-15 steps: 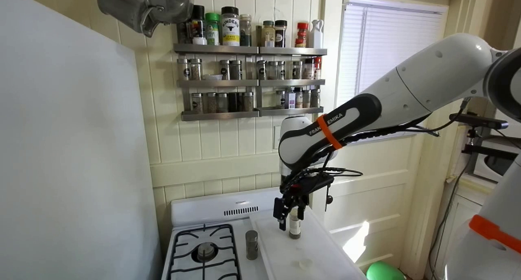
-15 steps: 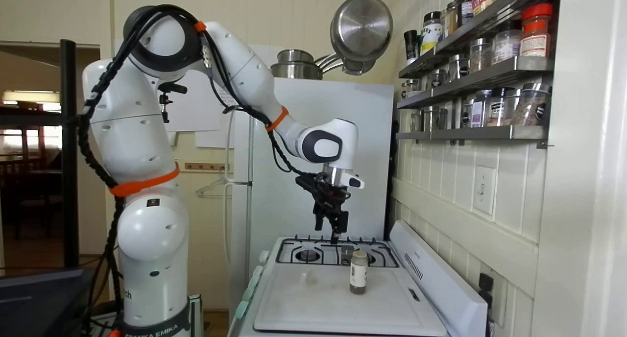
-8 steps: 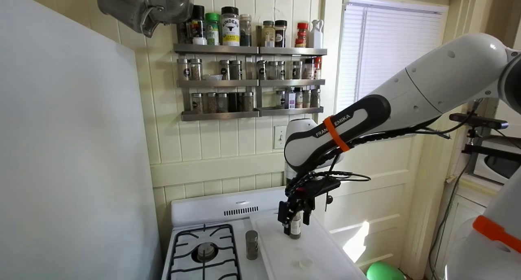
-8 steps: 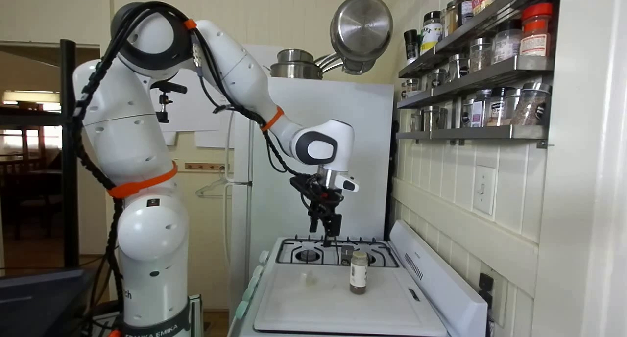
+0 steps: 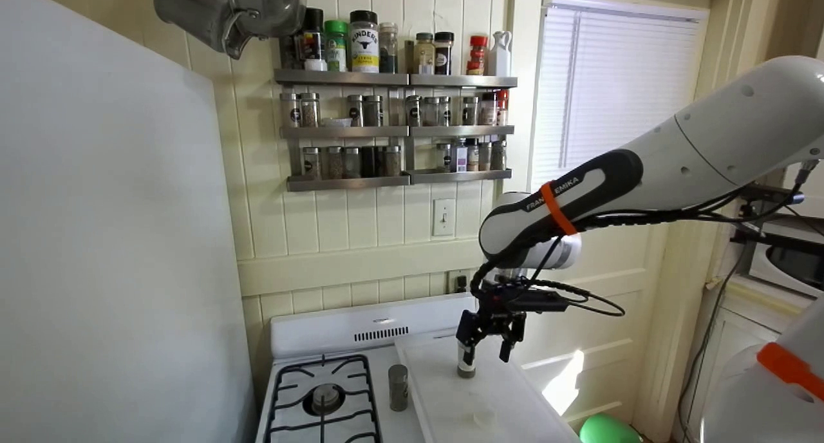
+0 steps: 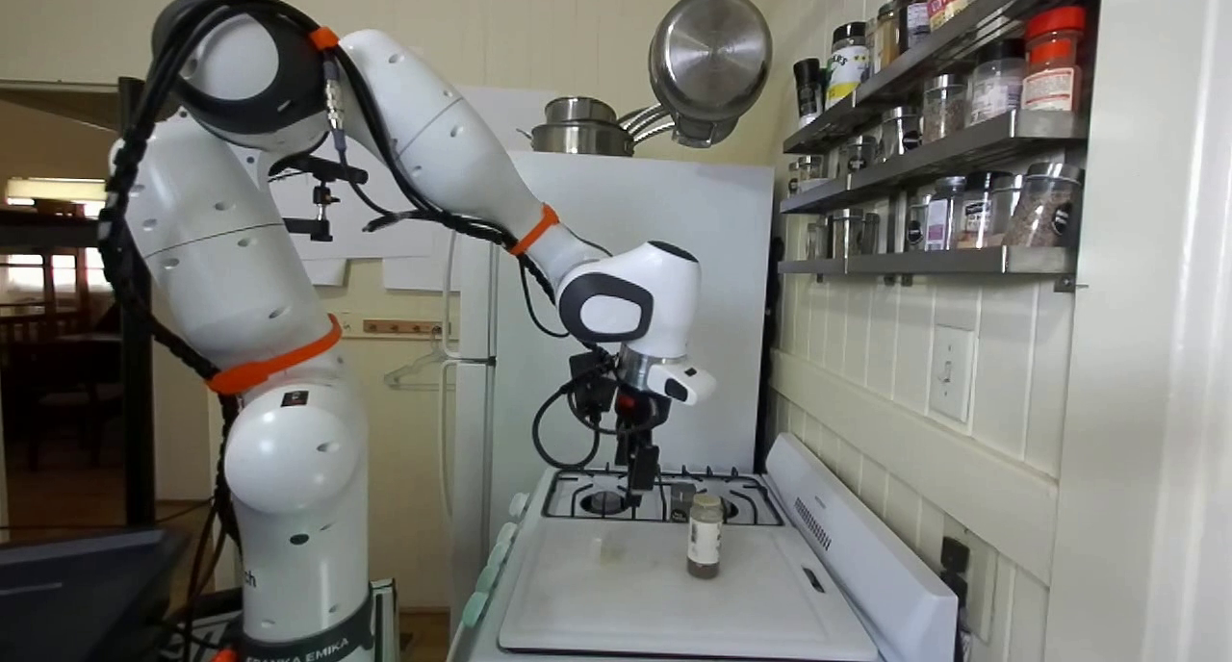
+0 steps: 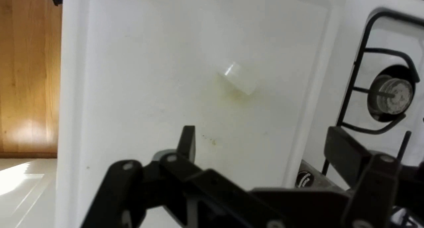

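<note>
My gripper is open with nothing between its fingers, hanging above the white stove cover. It also shows in the wrist view, jaws wide apart. A clear jar with a pale label stands upright on the cover; in an exterior view one finger partly hides this jar. A grey-lidded jar stands beside the cover, near the burner; in the wrist view the gripper hides part of this jar. A small clear cup-like piece lies on the cover near a yellowish stain.
A burner grate lies beside the cover. The stove's backguard rises behind it. Spice shelves hang on the wall, with a pan higher up. A refrigerator stands beside the stove.
My gripper has moved right in an exterior view, and slightly left and lower in an exterior view, turning as it moved. The jars and the clear piece stay where they were.
</note>
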Motion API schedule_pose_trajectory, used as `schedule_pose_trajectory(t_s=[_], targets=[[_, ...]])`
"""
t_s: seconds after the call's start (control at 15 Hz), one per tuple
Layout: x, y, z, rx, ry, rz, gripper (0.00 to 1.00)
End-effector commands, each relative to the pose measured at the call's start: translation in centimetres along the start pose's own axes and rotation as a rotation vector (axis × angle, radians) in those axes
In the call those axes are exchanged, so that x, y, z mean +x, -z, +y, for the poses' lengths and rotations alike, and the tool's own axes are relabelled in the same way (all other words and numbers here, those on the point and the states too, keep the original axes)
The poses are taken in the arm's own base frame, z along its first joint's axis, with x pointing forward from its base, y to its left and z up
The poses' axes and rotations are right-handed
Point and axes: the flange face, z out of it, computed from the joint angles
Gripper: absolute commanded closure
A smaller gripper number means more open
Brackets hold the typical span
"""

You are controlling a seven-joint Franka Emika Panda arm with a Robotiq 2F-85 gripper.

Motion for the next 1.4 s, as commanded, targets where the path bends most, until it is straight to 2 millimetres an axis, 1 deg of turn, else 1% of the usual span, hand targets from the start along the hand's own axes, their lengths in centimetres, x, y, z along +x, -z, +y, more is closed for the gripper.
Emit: schedule_pose_trajectory(t_s=[0.0, 0.07, 0.13, 0.2, 0.47, 0.67, 1.0, 1.07, 1.33], targets=[[-1.3, 0.6, 3.5, 0.065, -0.144, 0.076, 0.0], [-1.1, 1.0, 4.1, 0.055, -0.142, 0.097, 0.0], [-0.3, 0.6, 3.1, 0.035, -0.098, 0.052, 0.0], [-0.2, 0.9, 3.6, 0.038, -0.107, 0.061, 0.0], [-0.1, 1.0, 3.5, 0.035, -0.105, 0.045, 0.0], [0.7, 2.1, 6.8, 0.079, -0.27, 0.041, 0.0], [2.4, 4.1, 10.9, 0.151, -0.402, 0.015, 0.0], [2.9, 4.3, 11.5, 0.166, -0.418, 0.007, 0.0], [5.9, 4.6, 12.5, 0.21, -0.474, -0.029, 0.0]])
